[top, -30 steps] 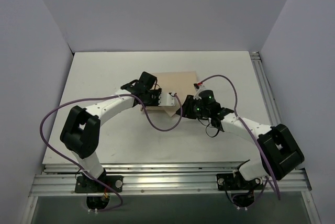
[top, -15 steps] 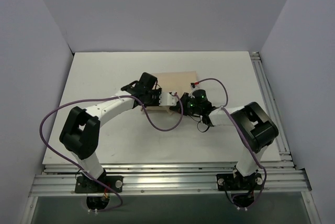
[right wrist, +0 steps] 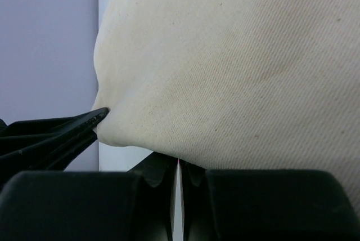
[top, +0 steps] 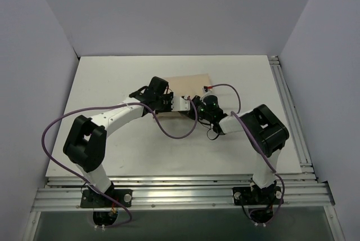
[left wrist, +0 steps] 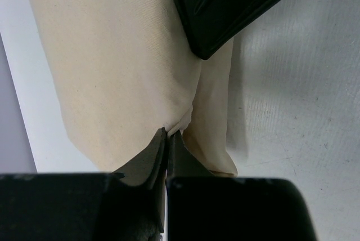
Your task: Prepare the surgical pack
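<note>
Risk of slip: tan cloth bundle [top: 194, 81] lies just toward 12 o'clock of table [top: 112, 83] centre, contents hidden. Left gripper [left wrist: 167, 135] clamped on fold at bundle's 6 o'clock edge; right gripper [right wrist: 178, 165] pressed together on same edge, just beside, toward 5 o'clock. Bites look thin, so uneven pull could free cloth or skew fold. Grippers close together; inward drift risks collision. Dragging might spill anything wrapped inside

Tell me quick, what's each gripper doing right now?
Left gripper: closed, pinching the tan cloth.
Right gripper: closed, pinching the tan cloth at its edge.
</note>
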Action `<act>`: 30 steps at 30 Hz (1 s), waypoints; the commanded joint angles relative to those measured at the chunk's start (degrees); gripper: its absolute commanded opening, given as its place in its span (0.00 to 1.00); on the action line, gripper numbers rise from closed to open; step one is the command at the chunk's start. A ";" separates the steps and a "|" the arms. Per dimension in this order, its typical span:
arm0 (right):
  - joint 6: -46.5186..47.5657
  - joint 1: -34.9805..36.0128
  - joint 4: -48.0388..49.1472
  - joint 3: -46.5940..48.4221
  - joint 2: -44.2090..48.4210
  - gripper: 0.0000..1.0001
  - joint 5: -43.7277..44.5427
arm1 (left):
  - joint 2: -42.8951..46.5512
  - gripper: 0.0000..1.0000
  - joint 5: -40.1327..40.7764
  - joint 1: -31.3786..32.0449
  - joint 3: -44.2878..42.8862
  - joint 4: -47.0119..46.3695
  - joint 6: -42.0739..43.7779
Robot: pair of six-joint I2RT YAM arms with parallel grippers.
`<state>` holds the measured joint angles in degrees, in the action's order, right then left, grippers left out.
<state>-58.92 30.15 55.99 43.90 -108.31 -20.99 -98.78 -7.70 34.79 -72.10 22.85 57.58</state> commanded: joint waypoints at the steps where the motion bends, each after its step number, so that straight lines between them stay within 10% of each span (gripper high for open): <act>1: -1.64 -0.09 5.18 2.51 0.82 0.00 5.34 | 3.33 0.02 -1.61 0.28 -2.09 -1.67 -0.72; 18: -7.79 -0.88 16.25 3.91 -6.30 0.00 8.07 | 3.68 0.02 -2.23 0.28 -3.23 -2.55 -1.68; 30: -2.17 -0.71 -1.32 -2.23 3.90 0.00 12.30 | 3.42 0.02 -3.02 0.55 0.46 3.69 6.14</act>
<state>-62.67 29.91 56.95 43.13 -106.91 -11.33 -98.24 -8.21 34.81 -72.64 23.59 59.96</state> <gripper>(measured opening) 0.001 0.049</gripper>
